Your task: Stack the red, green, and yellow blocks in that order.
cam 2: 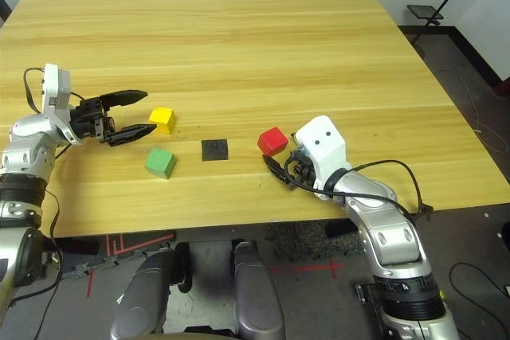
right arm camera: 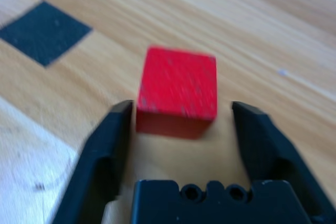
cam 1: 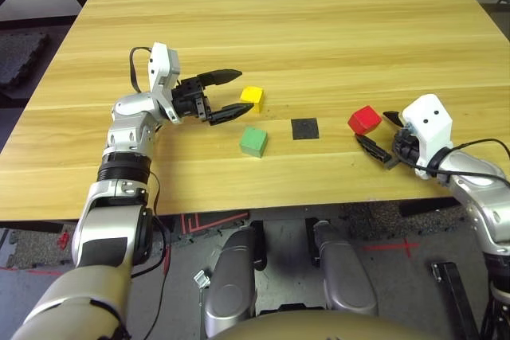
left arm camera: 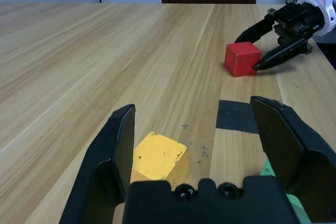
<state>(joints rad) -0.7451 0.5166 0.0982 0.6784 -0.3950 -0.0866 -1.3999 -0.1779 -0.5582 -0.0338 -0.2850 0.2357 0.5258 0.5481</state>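
Blocks first, placed for you against the black square patch (cam 1: pixel 304 128) on the wooden table (cam 1: pixel 263 21): the red block (cam 1: pixel 364 119) sits on the table to the robot's right of the patch, close to it but not touching, while the green block (cam 1: pixel 253 141) lies to the patch's left and slightly nearer the robot, and the yellow block (cam 1: pixel 252 99) lies about as far left of the patch and a little farther from the robot than the green one. All three rest flat on the wood, none stacked, none lifted. Your right gripper (cam 1: pixel 379 134) is at the red block on the side away from the patch; in its wrist view one black finger (right arm camera: pixel 100 156) stands just beside one face of the cube and the other finger stands off from the opposite face with bare wood showing between, so the jaws are partly apart around the block with no grip on it. Your left gripper (cam 1: pixel 231 93) hovers on the far left of the patch, pointing toward it, jaws spread wide and holding nothing; the yellow block lies just ahead of its fingertips (left arm camera: pixel 123 129), and the green block is nearer the robot than its lower finger.
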